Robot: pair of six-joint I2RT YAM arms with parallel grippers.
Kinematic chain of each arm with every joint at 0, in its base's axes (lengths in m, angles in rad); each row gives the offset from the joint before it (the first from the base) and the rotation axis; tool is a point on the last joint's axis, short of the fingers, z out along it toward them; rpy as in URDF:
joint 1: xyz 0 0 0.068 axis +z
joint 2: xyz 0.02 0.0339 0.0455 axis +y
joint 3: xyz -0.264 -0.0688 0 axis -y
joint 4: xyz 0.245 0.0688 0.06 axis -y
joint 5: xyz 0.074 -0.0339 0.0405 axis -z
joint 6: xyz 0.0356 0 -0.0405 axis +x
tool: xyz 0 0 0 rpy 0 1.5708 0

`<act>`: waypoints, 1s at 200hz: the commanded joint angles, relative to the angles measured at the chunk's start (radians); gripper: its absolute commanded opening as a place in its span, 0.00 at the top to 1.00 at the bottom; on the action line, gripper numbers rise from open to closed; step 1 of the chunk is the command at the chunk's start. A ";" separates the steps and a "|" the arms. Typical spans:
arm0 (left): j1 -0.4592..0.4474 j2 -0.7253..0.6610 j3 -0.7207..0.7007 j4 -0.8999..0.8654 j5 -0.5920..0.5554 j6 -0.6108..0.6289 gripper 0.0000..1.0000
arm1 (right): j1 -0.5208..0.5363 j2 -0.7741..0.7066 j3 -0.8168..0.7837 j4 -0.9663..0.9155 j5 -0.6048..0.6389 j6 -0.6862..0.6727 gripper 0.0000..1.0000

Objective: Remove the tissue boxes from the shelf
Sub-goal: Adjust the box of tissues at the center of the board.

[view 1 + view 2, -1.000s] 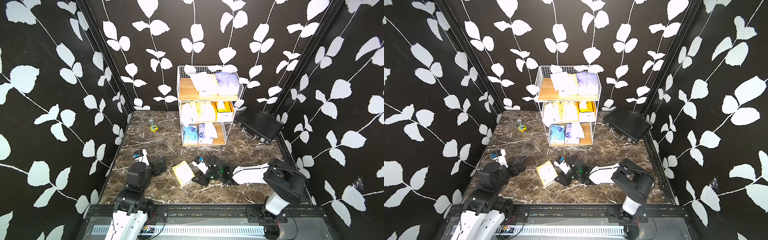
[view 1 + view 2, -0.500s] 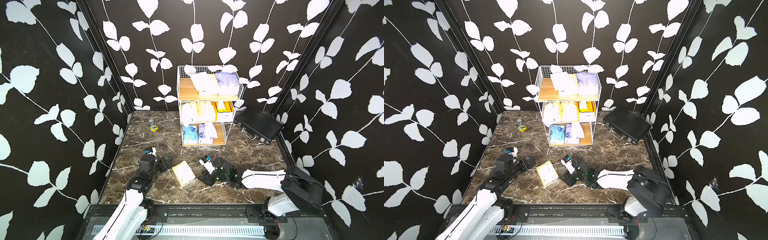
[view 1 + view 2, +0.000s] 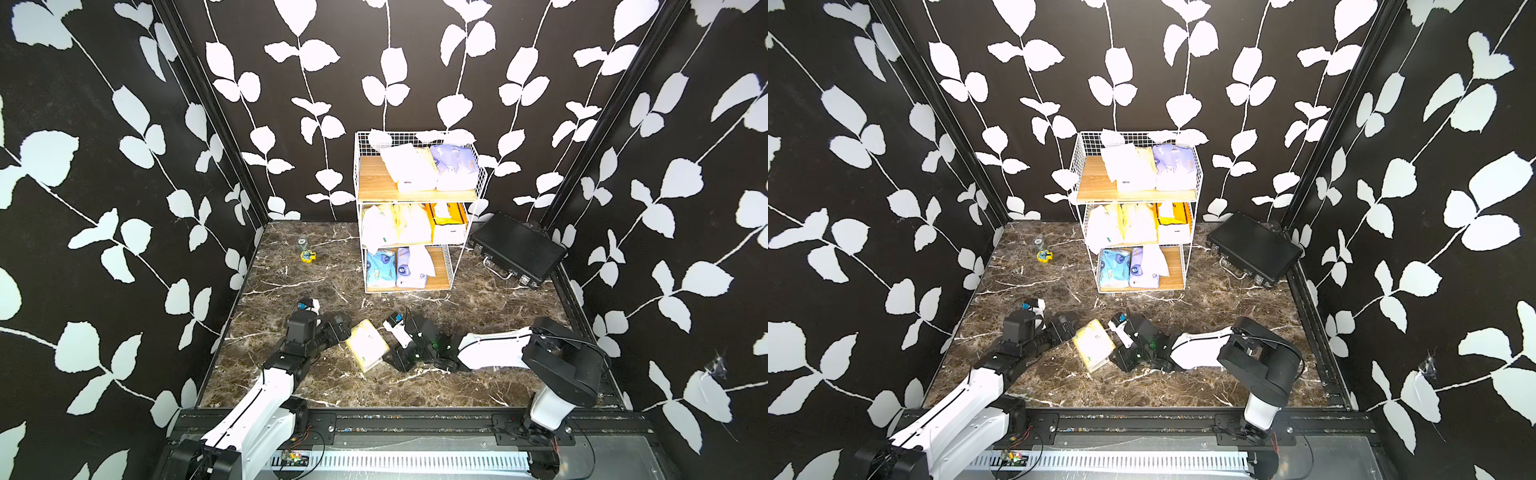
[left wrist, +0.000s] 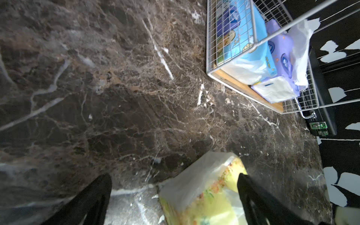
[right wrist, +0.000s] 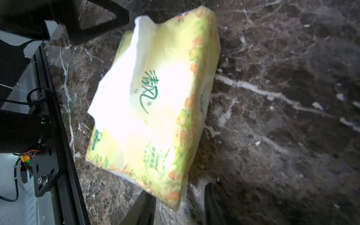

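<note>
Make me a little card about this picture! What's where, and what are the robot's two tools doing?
shelf: white wire rack with wooden boards, three tiers, at the back of the brown marble floor
bottom tier: light blue soft pack beside lavender soft pack
middle tier: stiff orange-and-white box, with pale soft packs
off shelf: pale yellow soft tissue pack, lying on the floor
left tool: open wide, that pack's end between its fingers
right tool: open, that pack's corner between its fingers, not clamped
nearby: flat black case beside the shelf
</note>
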 commanded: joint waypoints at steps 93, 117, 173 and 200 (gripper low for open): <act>-0.002 -0.057 0.056 0.014 -0.028 0.122 0.01 | -0.143 0.011 0.077 -0.026 -0.062 -0.014 0.57; -0.002 0.119 0.117 0.074 0.045 0.137 0.02 | -0.143 -0.007 0.037 0.024 -0.073 0.038 0.58; -0.011 0.251 0.042 0.261 0.153 0.043 0.10 | -0.136 0.024 -0.015 0.183 -0.074 0.135 0.57; -0.017 0.142 0.009 0.167 0.142 0.046 0.05 | -0.126 0.054 0.028 0.182 -0.075 0.136 0.57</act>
